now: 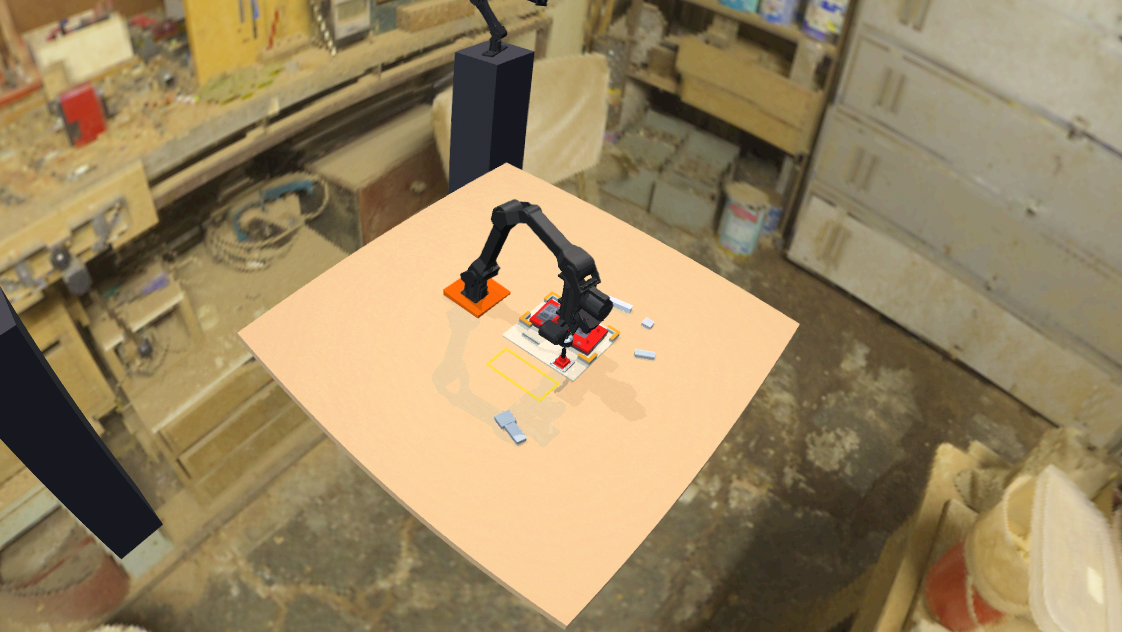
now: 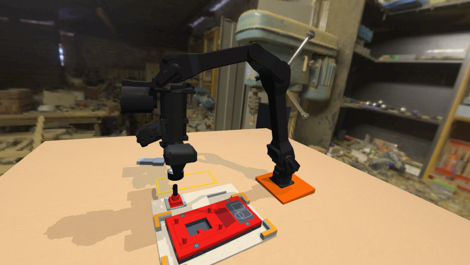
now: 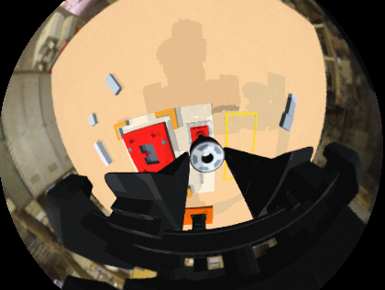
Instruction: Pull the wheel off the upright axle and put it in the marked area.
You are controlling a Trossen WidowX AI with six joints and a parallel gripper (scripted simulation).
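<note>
My gripper points down and is shut on the wheel. The wheel is a dark ring with a light hub and an open centre hole. It hangs level just above the axle, with a small gap between them. The black upright axle stands on a red stepped base; the wheel hides the axle in the wrist view. The marked area is a yellow rectangle outline on the table beside the board, with nothing inside it.
A white board carries the axle base and a red block with pegs, held by orange corner brackets. A grey stepped piece lies beyond the marked area. Several small grey pieces lie beyond the board.
</note>
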